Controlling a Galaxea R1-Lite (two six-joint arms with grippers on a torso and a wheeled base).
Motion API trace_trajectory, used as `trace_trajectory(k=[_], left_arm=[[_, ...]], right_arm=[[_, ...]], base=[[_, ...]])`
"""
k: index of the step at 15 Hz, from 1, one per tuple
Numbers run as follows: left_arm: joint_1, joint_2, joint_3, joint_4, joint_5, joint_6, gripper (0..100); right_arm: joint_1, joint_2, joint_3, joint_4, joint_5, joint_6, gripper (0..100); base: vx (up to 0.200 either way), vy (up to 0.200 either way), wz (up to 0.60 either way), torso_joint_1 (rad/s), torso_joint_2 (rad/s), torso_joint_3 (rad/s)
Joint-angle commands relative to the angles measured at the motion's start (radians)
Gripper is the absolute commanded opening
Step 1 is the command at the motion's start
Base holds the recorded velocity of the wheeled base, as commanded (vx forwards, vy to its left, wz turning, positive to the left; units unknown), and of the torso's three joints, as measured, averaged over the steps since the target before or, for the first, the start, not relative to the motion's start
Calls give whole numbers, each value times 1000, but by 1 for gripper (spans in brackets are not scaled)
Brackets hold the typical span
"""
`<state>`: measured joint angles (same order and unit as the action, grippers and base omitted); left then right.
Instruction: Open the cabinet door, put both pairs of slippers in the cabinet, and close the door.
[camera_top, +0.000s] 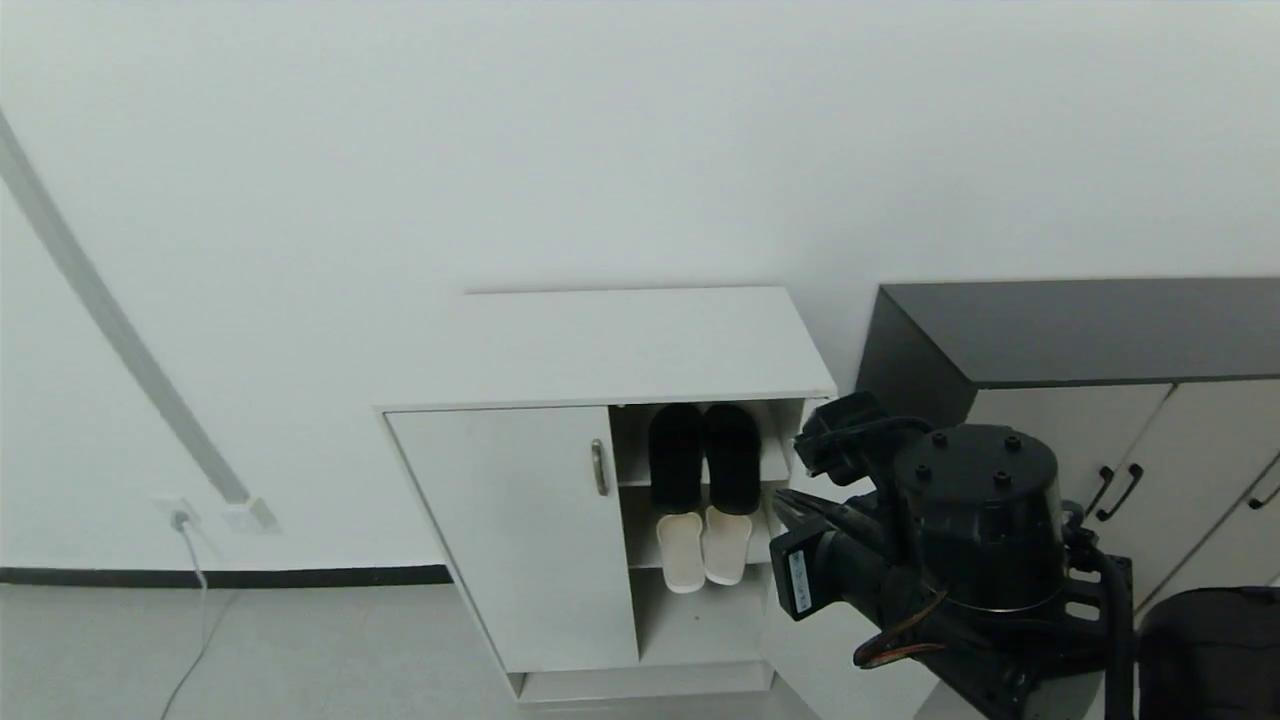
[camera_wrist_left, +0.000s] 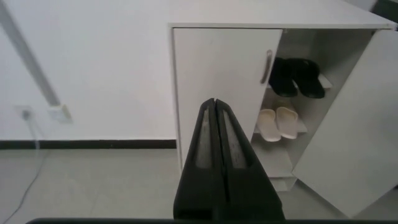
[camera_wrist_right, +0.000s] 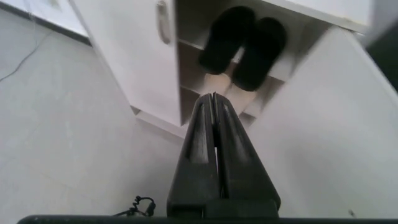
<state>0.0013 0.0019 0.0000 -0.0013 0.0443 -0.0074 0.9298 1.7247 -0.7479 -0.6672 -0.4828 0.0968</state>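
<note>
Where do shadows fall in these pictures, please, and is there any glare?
Head view: soft, even light, no strong glare; the black slippers sit in shade under the top of the cabinet. Left wrist view: the white slippers are well lit. Right wrist view: the top compartment is darkest; the open door is brighter.

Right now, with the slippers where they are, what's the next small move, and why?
Probably bring the shut right gripper round to the outer side of the open right door and start pushing it closed. The black slippers and white slippers already sit on shelves inside the cabinet, so only the door seems left.
</note>
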Motion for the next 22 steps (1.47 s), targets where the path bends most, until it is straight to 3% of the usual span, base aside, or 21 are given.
trace_trajectory(k=[1,9,14,19,22], left_arm=[[0,0,0,0,0,0,0],[0,0,0,0,-1,0,0],[0,0,0,0,-1,0,0],[0,0,0,0,-1,-2,0],[0,0,0,0,-1,-2,0]], right_arm=[[0,1,1,-6,1,0,0],[-19,27,5,-49,1,0,0],[-39,27,5,-63,-8,-32,0],[-78,29,59,-204,-8,-123,0],[-88,32,59,-212,-8,-124,0]], base=[[0,0,-600,7,2,2],[0,0,0,0,0,0],[-120,0,0,4,1,0],[0,0,0,0,0,0],[0,0,-600,-2,2,1]])
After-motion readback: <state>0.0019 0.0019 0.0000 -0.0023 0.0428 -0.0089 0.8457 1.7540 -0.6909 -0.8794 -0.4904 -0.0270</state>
